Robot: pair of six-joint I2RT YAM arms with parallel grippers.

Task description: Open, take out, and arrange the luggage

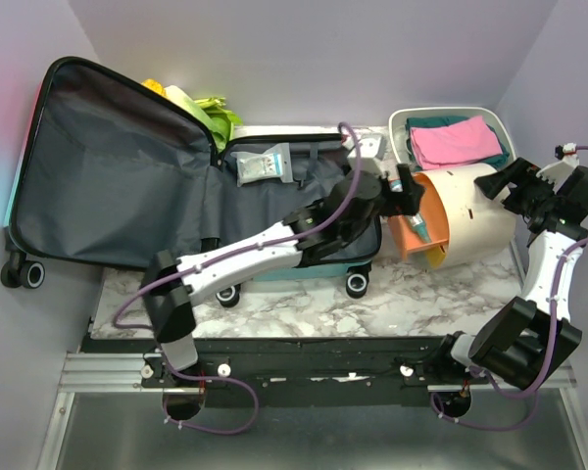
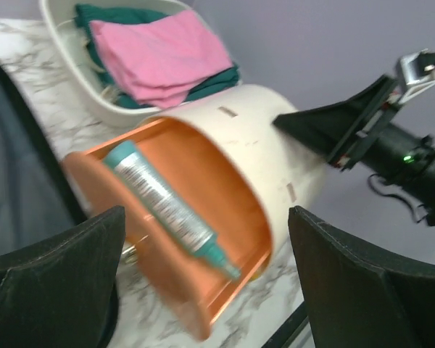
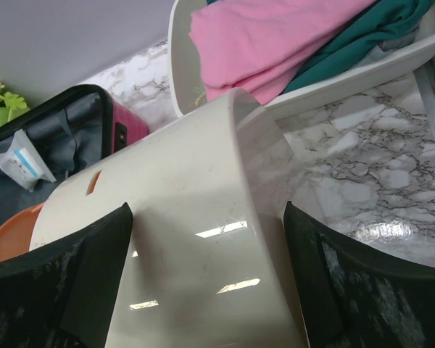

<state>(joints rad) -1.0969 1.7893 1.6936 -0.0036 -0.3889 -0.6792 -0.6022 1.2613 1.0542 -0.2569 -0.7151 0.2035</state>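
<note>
The luggage (image 1: 127, 186) lies open on the left, its grey-lined lid tilted up, its pink edge showing in the right wrist view (image 3: 127, 127). A cream container with an orange inside (image 1: 470, 211) lies on its side to the right of it, mouth facing left. A teal-capped tube (image 2: 167, 206) lies inside it. My left gripper (image 1: 409, 191) is open and empty just in front of the container's mouth (image 2: 206, 217). My right gripper (image 1: 514, 191) is open, its fingers spread over the container's cream back end (image 3: 206, 210).
A white tray (image 1: 402, 122) at the back right holds folded pink and teal cloth (image 1: 456, 140). A clear packet (image 1: 265, 164) lies in the suitcase's zipped half. Green and yellow items (image 1: 211, 113) sit behind the suitcase. Walls close in on three sides.
</note>
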